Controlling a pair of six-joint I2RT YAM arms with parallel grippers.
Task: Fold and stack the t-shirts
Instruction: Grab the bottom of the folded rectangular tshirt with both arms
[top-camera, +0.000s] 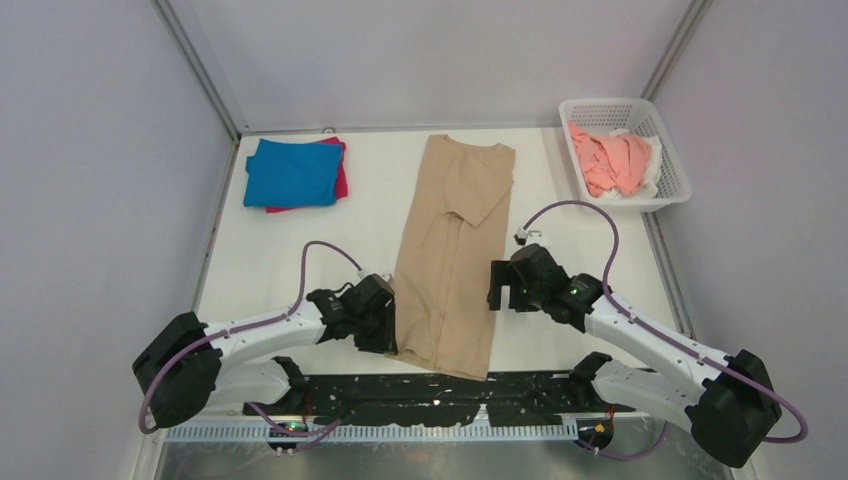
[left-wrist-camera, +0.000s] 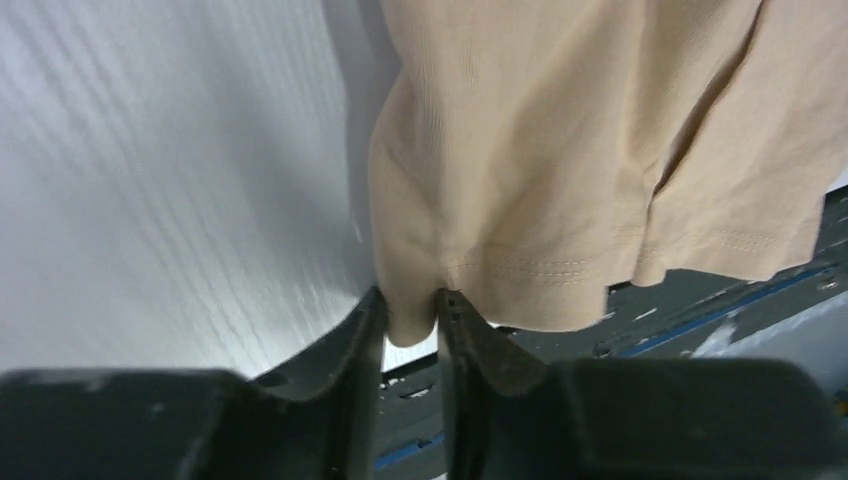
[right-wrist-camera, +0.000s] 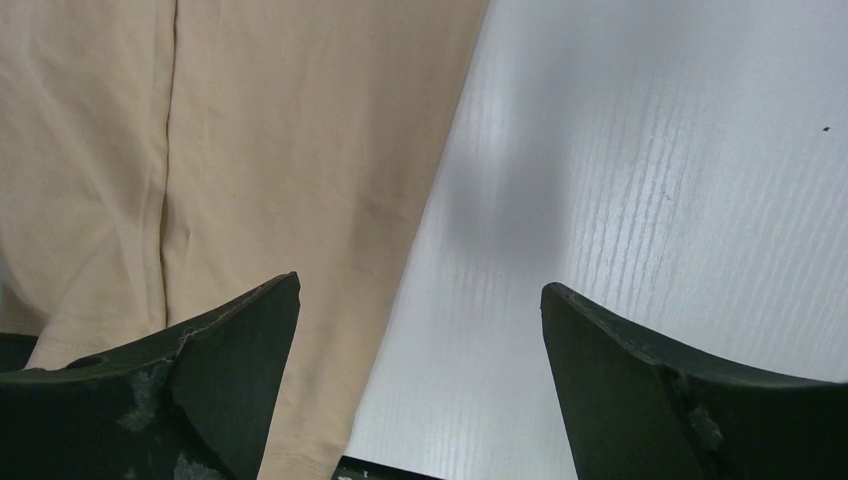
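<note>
A tan t-shirt (top-camera: 450, 255) lies folded into a long strip down the middle of the table, its hem at the near edge. My left gripper (top-camera: 385, 335) is shut on the near left corner of the tan shirt's hem (left-wrist-camera: 412, 312). My right gripper (top-camera: 505, 285) is open and empty, just above the table at the strip's right edge (right-wrist-camera: 330, 200). A folded blue t-shirt (top-camera: 290, 172) lies on a magenta one (top-camera: 340, 182) at the far left. A salmon-pink t-shirt (top-camera: 612, 160) and a white one (top-camera: 652, 172) lie crumpled in the basket.
A white plastic mesh basket (top-camera: 677, 180) stands at the far right corner. The black rail with the arm bases (top-camera: 440, 395) runs along the near edge. Grey walls close in the table on three sides.
</note>
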